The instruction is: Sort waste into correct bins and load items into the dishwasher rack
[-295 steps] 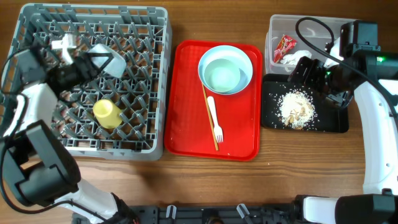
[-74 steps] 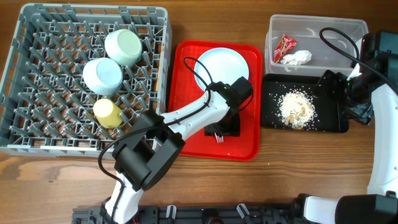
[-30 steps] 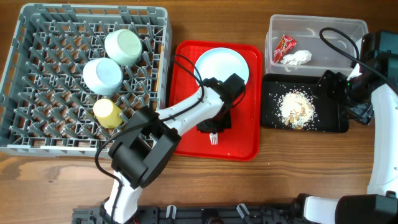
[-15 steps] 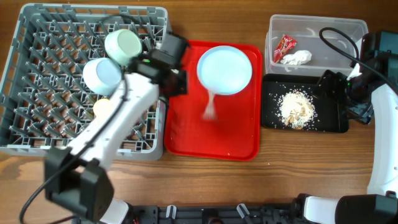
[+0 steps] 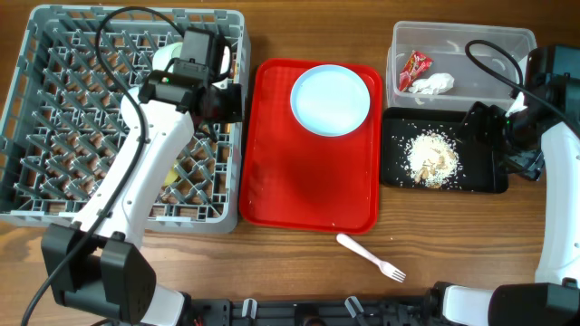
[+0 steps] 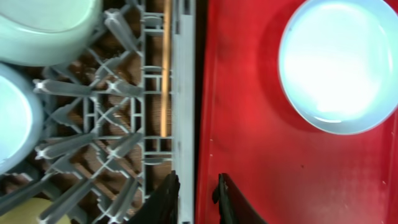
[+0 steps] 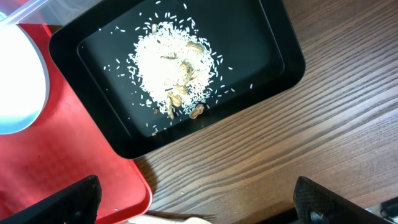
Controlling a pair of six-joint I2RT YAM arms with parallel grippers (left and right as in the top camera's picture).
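The grey dishwasher rack [image 5: 54, 136] stands at the left. In the left wrist view it holds two pale bowls [image 6: 50, 22] [image 6: 15, 118] and the yellow cup [image 6: 62, 214]. My left arm hides most of them from above. The pale plate [image 5: 331, 100] lies on the red tray [image 5: 299, 181]. My left gripper [image 5: 228, 100] [image 6: 198, 186] hovers over the rack's right wall, jaws narrowly apart and empty. The clear tub [image 5: 494, 50] holds the red sachet [image 5: 415, 65] and tissue [image 5: 431, 84]. The black tray [image 5: 399, 131] holds food scraps [image 5: 430, 156] [image 7: 174, 65]. My right gripper [image 5: 489, 131] [image 7: 199, 208] is wide open beside it.
A white fork [image 5: 372, 258] lies on the wooden table in front of the red tray's right corner. The red tray sits tight against the rack's right wall [image 6: 185, 93]. The black tray's right end [image 7: 273, 37] is near my right arm.
My left arm swung from the red tray back to the rack's right edge. The fork left the tray and now lies on the table in front. The right arm has shifted slightly.
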